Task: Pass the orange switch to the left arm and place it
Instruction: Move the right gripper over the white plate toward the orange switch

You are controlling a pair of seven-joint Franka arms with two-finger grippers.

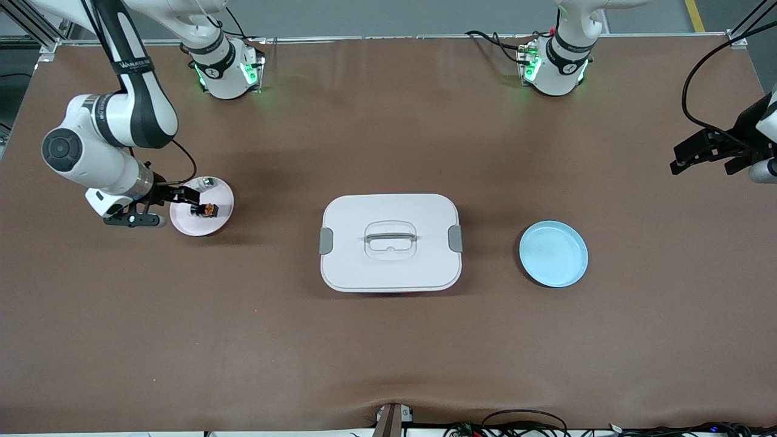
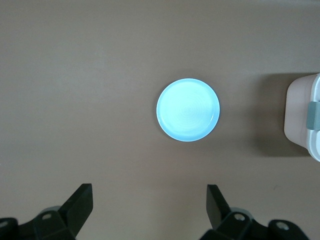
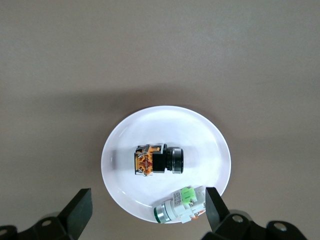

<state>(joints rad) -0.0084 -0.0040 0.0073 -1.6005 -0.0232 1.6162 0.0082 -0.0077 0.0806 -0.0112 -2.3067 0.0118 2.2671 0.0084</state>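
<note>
The orange switch (image 1: 209,210) lies on a pink plate (image 1: 221,195) at the right arm's end of the table, beside a whitish part with a green mark (image 3: 181,205). The right gripper (image 1: 183,195) hangs over it, fingers apart, so the pickup seems about to begin: lower and close. The box (image 1: 391,243) stands between this plate and the blue plate (image 1: 553,253). The left gripper (image 1: 704,152) waits, fingers apart.

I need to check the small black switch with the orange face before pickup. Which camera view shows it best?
The right wrist view shows the small black switch with the orange face best: it lies large and unobstructed on the round pink plate. The front view shows it only as a tiny dark spot beside the right gripper. The left wrist view does not show it.
</note>
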